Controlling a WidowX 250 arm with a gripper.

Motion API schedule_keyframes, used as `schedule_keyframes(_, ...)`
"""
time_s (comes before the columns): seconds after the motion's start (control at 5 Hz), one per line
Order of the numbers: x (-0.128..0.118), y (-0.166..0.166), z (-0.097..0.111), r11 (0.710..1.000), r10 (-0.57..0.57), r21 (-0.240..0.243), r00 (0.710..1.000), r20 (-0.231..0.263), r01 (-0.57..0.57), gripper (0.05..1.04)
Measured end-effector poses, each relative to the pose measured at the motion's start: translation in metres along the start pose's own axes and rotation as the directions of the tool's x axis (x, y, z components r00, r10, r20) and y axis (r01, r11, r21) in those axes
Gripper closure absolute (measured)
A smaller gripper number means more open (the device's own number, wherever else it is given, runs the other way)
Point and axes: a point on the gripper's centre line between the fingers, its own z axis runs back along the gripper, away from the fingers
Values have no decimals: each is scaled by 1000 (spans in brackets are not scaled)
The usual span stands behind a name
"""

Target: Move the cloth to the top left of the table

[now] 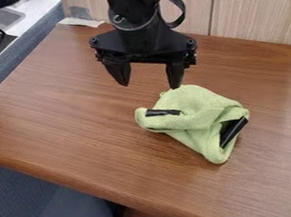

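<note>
I see the green cloth (193, 117) bunched near the middle of the counter (74, 107), black bits (233, 132) poking from its folds. Its long axis slants to the lower right, widening there. My fingers (176, 73) hang open above the counter's far half; wood panels (256, 5) stand behind it.

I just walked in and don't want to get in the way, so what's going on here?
A black robot arm has its open gripper beside the crumpled green cloth, holding nothing. The cloth lies right of the middle of the wooden table, not yet at the top left, where it is meant to go.
</note>
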Motion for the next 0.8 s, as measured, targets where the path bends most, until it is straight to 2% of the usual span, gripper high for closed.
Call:
schedule_keyframes(0.2,-4,0,-6,1000,-2,5,1000,-26,2,83)
schedule_keyframes(0.4,-2,-17,-27,999,-30,-25,996,-86,28,83)
schedule_keyframes(0.8,0,-47,-67,995,-86,-54,981,-171,78,83)
